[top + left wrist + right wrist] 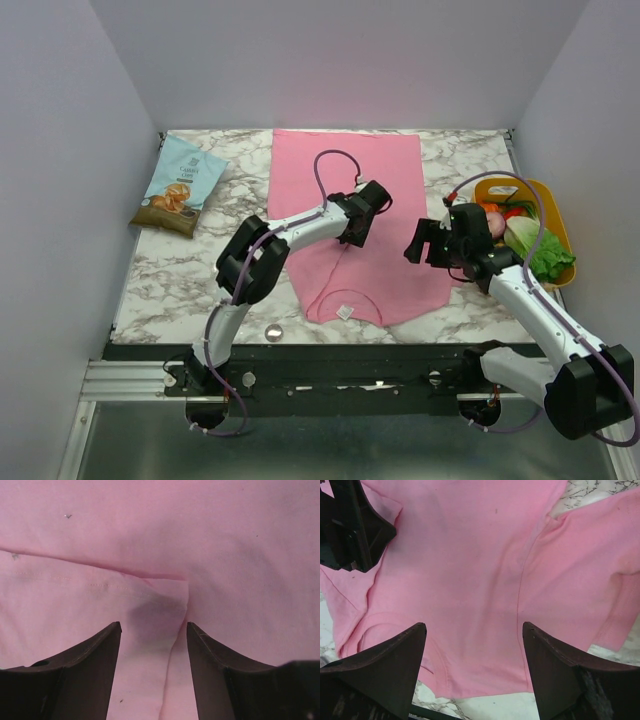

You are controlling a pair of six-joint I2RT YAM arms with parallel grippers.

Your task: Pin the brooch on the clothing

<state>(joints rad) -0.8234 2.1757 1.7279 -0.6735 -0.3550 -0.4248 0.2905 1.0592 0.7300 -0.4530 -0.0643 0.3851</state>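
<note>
Left tool (pixel 152 625) and right tool (pixel 474 625) gape empty over soft pink T-shirt (pixel 395 170); clumsy pinch could flick tiny silvery disc brooch (pixel 273 331) off marble table (pixel 160 290).

The T-shirt (pixel 400 170) is soft, matt pink cloth with a fine knit and stitched seams. The table (pixel 180 285) has a smooth, marble-patterned top. The brooch (pixel 273 331) looks like shiny metal. The snack bag (pixel 180 185) is glossy, and the basket (pixel 545 188) is smooth yellow plastic.
</note>
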